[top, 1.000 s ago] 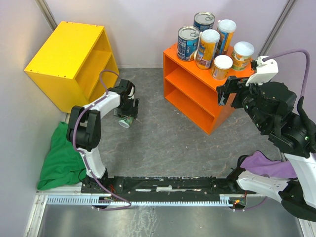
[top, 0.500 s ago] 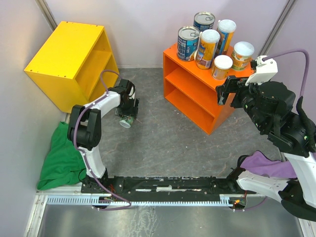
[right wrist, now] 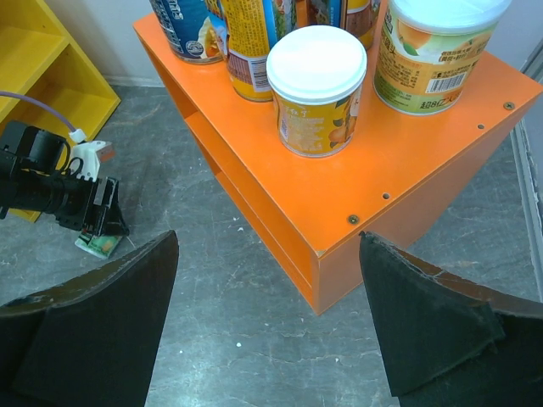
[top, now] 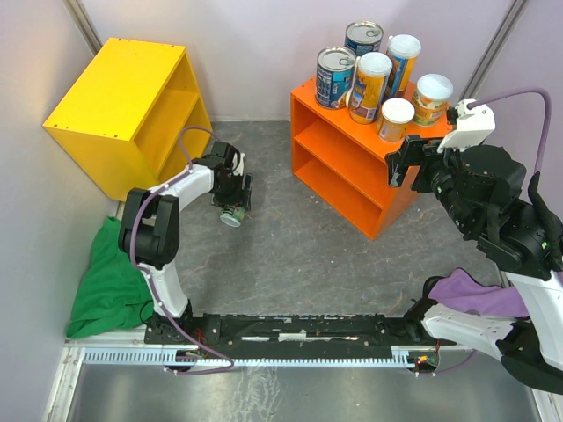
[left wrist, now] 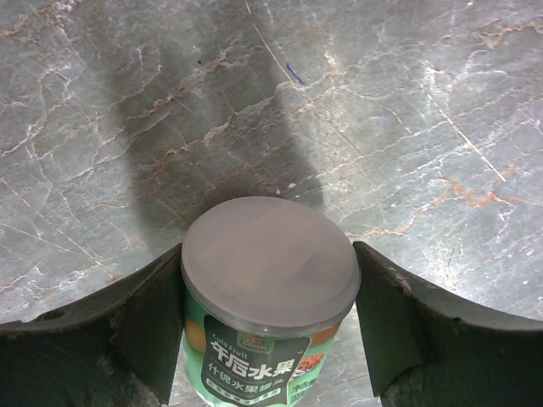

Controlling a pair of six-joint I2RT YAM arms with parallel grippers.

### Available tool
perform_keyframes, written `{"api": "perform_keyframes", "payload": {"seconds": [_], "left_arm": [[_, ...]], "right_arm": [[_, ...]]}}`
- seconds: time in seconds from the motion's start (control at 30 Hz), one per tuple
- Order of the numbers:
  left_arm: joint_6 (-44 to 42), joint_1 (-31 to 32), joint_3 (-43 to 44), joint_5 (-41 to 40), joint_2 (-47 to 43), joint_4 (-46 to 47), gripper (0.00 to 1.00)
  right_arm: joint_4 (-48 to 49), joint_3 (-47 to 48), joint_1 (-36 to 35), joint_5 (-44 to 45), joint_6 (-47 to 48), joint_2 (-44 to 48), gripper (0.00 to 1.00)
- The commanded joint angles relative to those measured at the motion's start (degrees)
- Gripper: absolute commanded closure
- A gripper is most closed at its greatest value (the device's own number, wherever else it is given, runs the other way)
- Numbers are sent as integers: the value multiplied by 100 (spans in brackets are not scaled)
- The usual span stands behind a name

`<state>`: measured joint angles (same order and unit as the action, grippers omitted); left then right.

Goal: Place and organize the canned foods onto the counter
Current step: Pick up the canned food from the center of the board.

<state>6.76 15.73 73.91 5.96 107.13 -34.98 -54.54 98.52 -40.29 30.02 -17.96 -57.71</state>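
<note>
On the grey floor a short green-labelled can (top: 232, 217) (left wrist: 267, 254) with a pale lid lies between the fingers of my left gripper (top: 233, 204) (left wrist: 270, 322), which is shut on its sides. The orange counter (top: 303, 95) (right wrist: 399, 161) stands at the back right. Several cans stand on its top: blue tins (top: 334, 76), tall slim cans (top: 369, 86) and short ones (top: 396, 119) (right wrist: 316, 89). My right gripper (top: 402, 163) (right wrist: 267, 322) hovers open beside the counter's near right corner, holding nothing.
A yellow cabinet (top: 123, 110) stands at the back left, just behind the left arm. A green cloth (top: 110, 281) lies at the left edge and a purple cloth (top: 479, 294) by the right arm's base. Pale walls close in the sides.
The left gripper's jaws have narrowed onto the green-labelled can, and gripper and can have shifted slightly right. The right arm has stayed in place.
</note>
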Motion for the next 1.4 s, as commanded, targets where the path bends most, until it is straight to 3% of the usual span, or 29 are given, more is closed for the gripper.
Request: {"api": "perform_keyframes", "payload": {"seconds": [0.0, 0.6, 1.37], "left_arm": [[316, 22, -189, 385, -692, 624, 97], [683, 650, -913, 112, -1883, 1541, 97], [697, 2592, -432, -698, -3549, 2127, 97]], "right_arm": [[93, 98, -24, 107, 3, 70, 5], [28, -10, -28, 410, 139, 271, 5], [-237, 30, -23, 976, 0, 277, 3]]}}
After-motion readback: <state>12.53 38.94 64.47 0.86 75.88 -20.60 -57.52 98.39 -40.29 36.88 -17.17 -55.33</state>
